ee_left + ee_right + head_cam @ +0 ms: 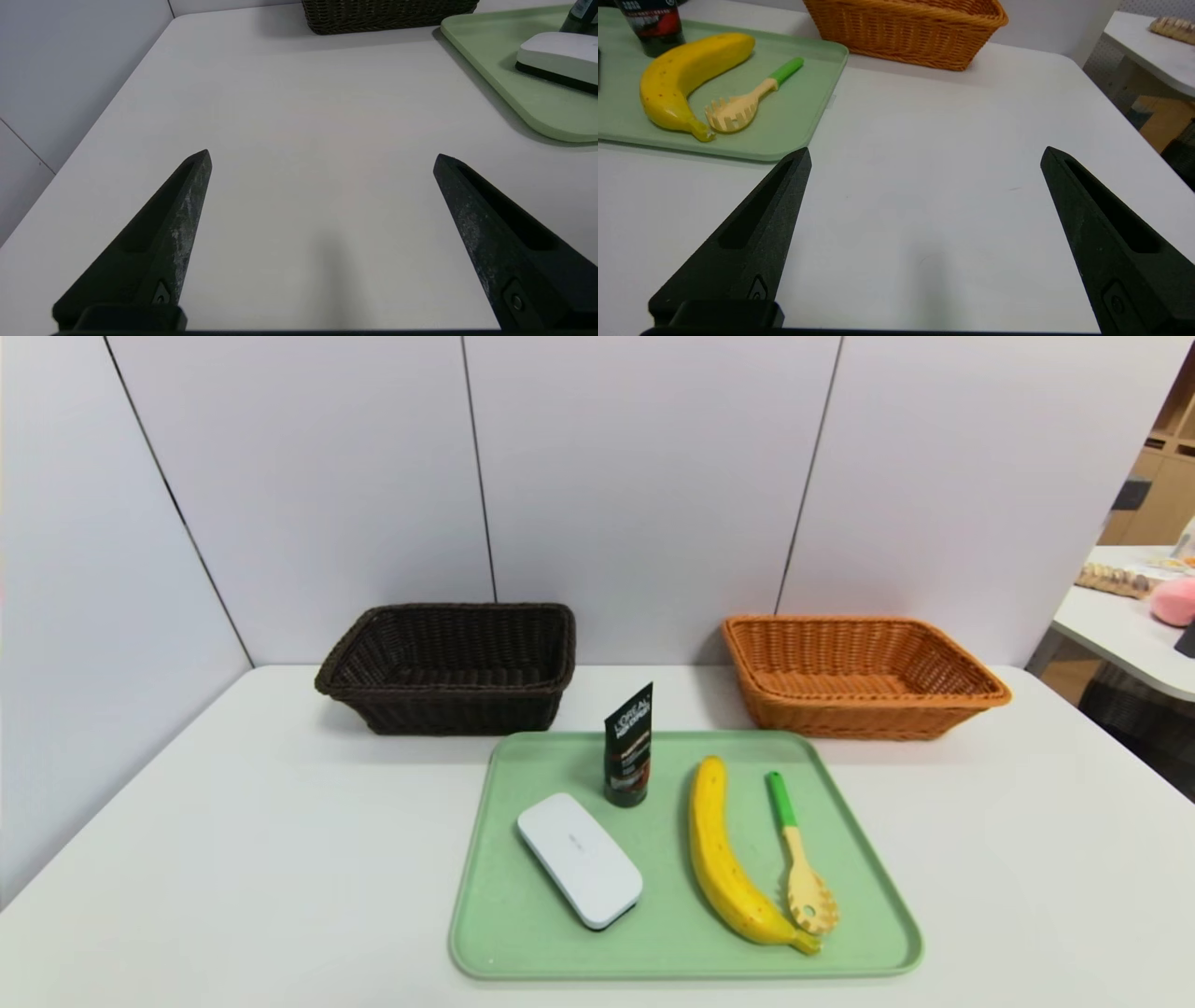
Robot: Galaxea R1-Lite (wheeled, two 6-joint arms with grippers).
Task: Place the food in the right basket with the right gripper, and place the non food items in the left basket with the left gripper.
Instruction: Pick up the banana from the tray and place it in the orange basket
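On the green tray (868, 933), banana (724, 859), white case (579, 859), tube (627, 747) and pasta spoon (801, 868) are all waiting (nothing sorted); both baskets, dark (448, 667) and orange (859, 674), are sitting empty beyond, while left pincer (322, 158) and right pincer (924, 154) are hovering apart, empty, over the near tabletop (233, 859).

You have a white tabletop (233, 821) set against a pale panelled wall. Three things sit directly on it: a dark basket (448, 670) at the back left, an orange basket (854, 677) at the back right, well apart, and a green tray (523, 933) in front, between them, near both.
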